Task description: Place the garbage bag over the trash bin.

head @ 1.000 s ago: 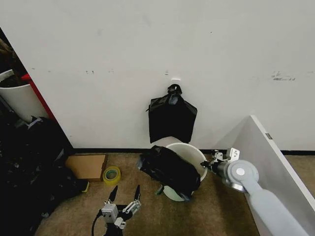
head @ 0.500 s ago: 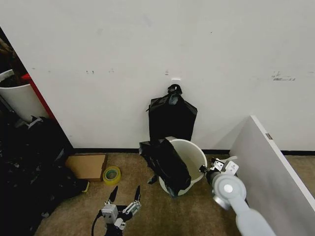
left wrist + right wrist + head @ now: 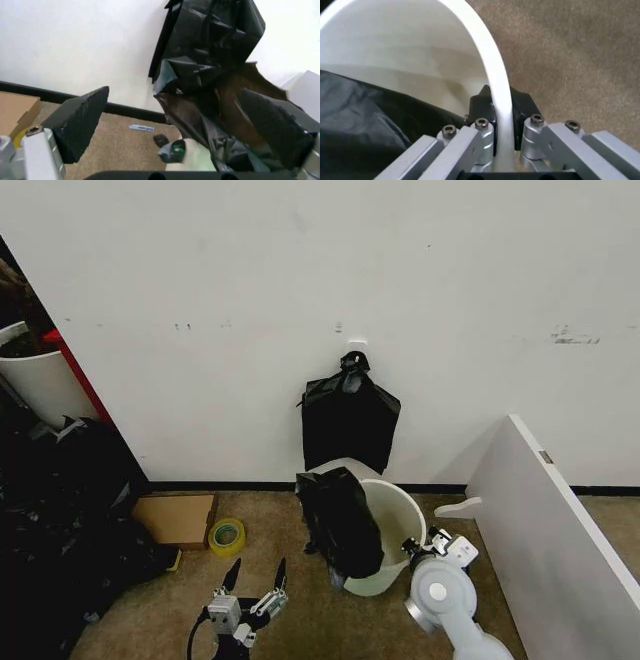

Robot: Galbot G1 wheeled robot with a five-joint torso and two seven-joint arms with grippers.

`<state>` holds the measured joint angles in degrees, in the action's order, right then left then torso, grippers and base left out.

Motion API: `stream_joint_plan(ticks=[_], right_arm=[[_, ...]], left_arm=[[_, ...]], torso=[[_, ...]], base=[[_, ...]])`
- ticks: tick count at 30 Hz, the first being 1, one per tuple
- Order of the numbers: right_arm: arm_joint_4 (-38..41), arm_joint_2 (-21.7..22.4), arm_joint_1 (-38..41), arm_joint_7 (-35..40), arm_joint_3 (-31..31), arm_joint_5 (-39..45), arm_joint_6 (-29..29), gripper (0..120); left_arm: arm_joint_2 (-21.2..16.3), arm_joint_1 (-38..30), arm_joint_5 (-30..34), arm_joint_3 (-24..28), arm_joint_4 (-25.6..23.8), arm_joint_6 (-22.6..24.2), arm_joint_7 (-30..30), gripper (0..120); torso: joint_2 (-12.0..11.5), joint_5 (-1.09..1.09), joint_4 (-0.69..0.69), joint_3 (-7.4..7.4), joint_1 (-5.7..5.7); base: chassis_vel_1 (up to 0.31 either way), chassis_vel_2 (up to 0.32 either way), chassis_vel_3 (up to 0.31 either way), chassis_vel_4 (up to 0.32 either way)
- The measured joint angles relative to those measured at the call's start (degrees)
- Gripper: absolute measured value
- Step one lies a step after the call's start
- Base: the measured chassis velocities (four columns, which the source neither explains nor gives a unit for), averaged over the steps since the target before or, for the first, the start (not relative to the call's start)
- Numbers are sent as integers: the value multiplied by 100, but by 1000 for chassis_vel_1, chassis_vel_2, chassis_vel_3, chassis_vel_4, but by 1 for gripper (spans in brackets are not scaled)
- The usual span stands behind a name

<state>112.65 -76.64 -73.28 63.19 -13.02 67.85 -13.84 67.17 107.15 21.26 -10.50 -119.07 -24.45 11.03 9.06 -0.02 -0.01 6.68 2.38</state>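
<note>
The white trash bin (image 3: 392,525) stands on the carpet by the wall, tipped a little, with its mouth open to me. The black garbage bag (image 3: 340,518) hangs crumpled over the bin's left rim and down its outside. My right gripper (image 3: 416,546) is at the bin's near right rim. In the right wrist view the right gripper (image 3: 501,104) is shut on the white rim (image 3: 492,60), with the bag (image 3: 360,127) inside the bin. My left gripper (image 3: 256,572) is high in front of the bin and to its left, open and holding nothing. Its dark fingers (image 3: 80,123) frame the bag (image 3: 210,112).
A flat black bag (image 3: 350,420) hangs on the wall behind the bin. A cardboard piece (image 3: 178,518) and a yellow tape roll (image 3: 227,536) lie to the left. Dark clutter (image 3: 60,520) and a large white container (image 3: 35,380) fill the left. A white panel (image 3: 560,520) stands to the right.
My right arm has drawn back toward me with the bin's rim. The bin has turned more upright, and the bag has slid from across its front to hang on its left rim. The left gripper has not moved.
</note>
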Motion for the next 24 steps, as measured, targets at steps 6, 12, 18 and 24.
stream_joint_plan(ticks=[6,12,18,24], right_arm=[[-211,-198,20,-27,74,-126,32,3],[-522,-377,-51,-394,99,-417,206,3],[-582,-399,-124,-510,101,-525,254,3],[-495,-389,-193,-547,91,-511,216,4]], left_arm=[[-24,89,0,-69,-16,-16,7,100],[-56,168,6,-229,-52,-35,23,100],[-40,164,-30,-240,-56,-59,26,100],[-5,134,-45,-194,-49,-62,26,100]], torso=[[0,-1,0,0,0],[0,-2,0,-1,0],[1,-1,0,-1,0],[1,0,0,0,0]], base=[[0,0,0,0],[0,0,0,0],[0,0,0,0],[0,0,0,0]])
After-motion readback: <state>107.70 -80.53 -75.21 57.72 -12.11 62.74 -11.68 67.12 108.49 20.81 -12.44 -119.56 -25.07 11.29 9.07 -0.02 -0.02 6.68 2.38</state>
